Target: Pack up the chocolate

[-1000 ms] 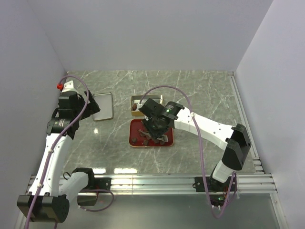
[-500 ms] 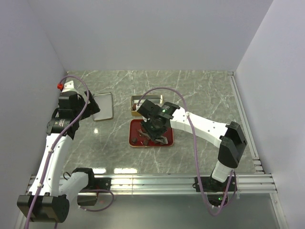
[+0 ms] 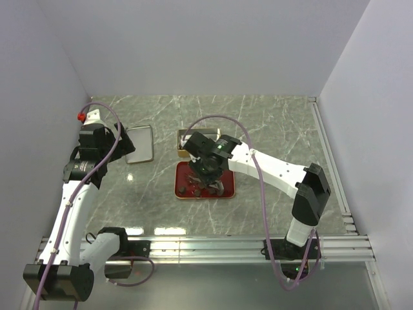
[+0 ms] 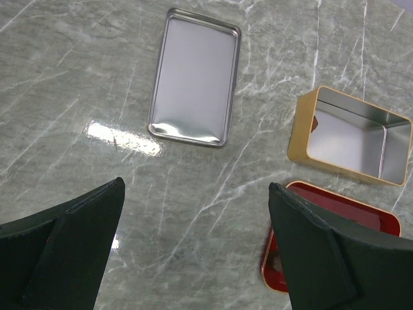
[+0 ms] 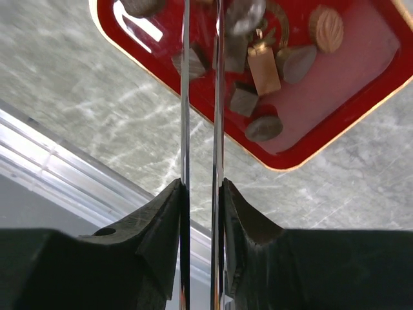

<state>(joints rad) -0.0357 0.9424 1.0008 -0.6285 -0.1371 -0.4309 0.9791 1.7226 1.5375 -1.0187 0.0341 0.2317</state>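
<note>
right end effector point(image 5: 200, 187) clamps tongs point(image 5: 185, 116) (tips cropped) | left end effector point(image 4: 197, 187) agape, empty

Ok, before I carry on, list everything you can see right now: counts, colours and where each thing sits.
red tray: one, red with a pale rim, middle of the table.
chocolate pieces: about nine seen, mostly dark brown, one in a gold-orange wrapper, one brown piece in the tin box, the rest in the red tray.
tin box: one, gold outside and silver inside, open, just beyond the red tray.
silver lid: one, flat on the table, left of the tin box.
metal tongs: one pair, silver, tips down among the chocolate pieces.
table: one, grey-green marble.
left gripper: open, holds nothing, above the table near the silver lid.
right gripper: shut on the metal tongs, above the red tray.
</note>
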